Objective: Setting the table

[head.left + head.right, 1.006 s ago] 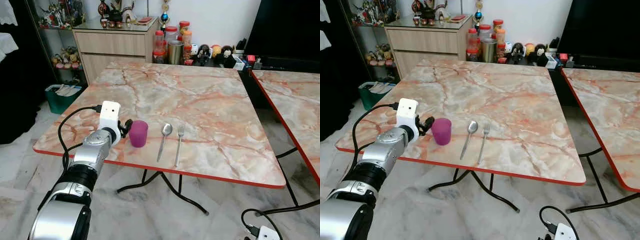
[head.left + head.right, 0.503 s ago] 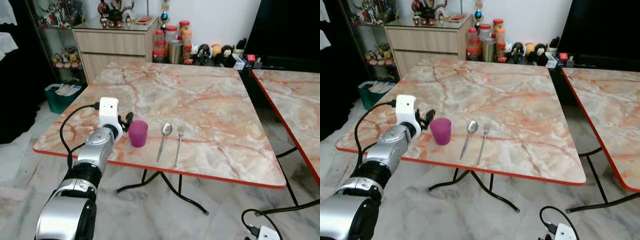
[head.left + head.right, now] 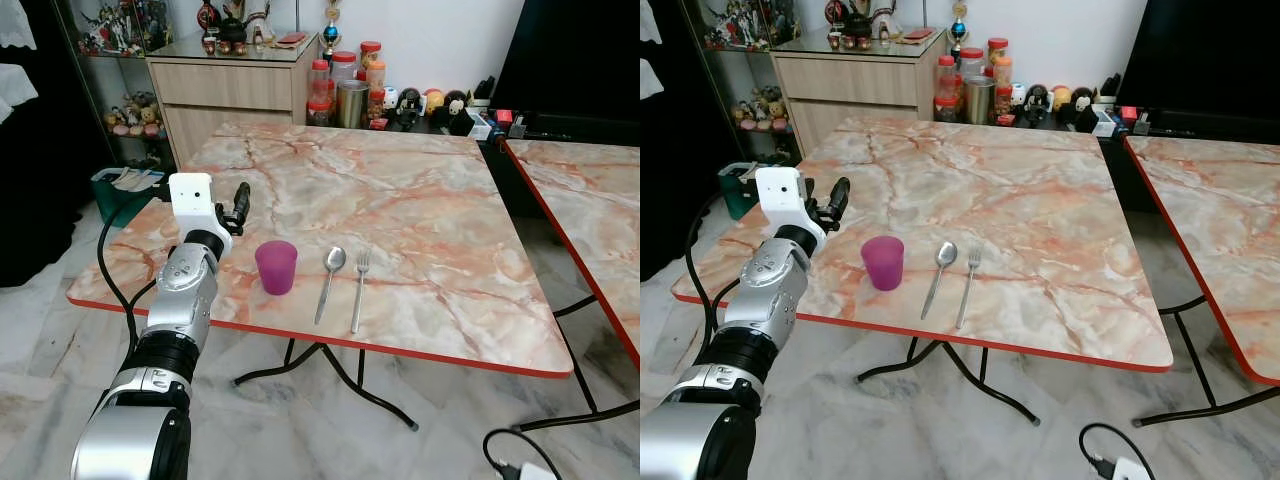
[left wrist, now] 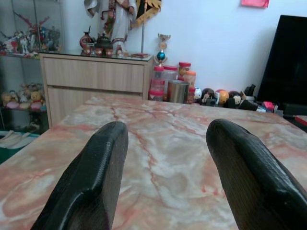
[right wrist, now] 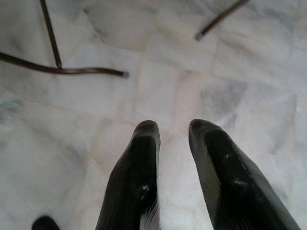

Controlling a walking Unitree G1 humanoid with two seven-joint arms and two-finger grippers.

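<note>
A purple cup (image 3: 275, 267) stands upright near the front edge of the marble table (image 3: 430, 190). To its right lie a spoon (image 3: 328, 278) and a fork (image 3: 358, 285), side by side with handles toward me. My left gripper (image 3: 238, 206) hovers above the table, left of the cup and apart from it. In the left wrist view its fingers (image 4: 96, 182) stand wide open with nothing between them. My right gripper (image 5: 172, 127) hangs low over the floor tiles, a narrow gap between its fingers.
A second marble table (image 3: 590, 190) stands at the right with a gap between. Behind are a wooden cabinet (image 3: 230, 90), jars (image 3: 345, 90) and small toys (image 3: 430, 105). A green bin (image 3: 122, 192) sits at the left. A black cable (image 3: 520, 450) loops from my right wrist camera above the floor.
My left gripper has lifted and drawn back to the left, away from the purple cup it was right beside. The cup, spoon and fork stay where they were.
</note>
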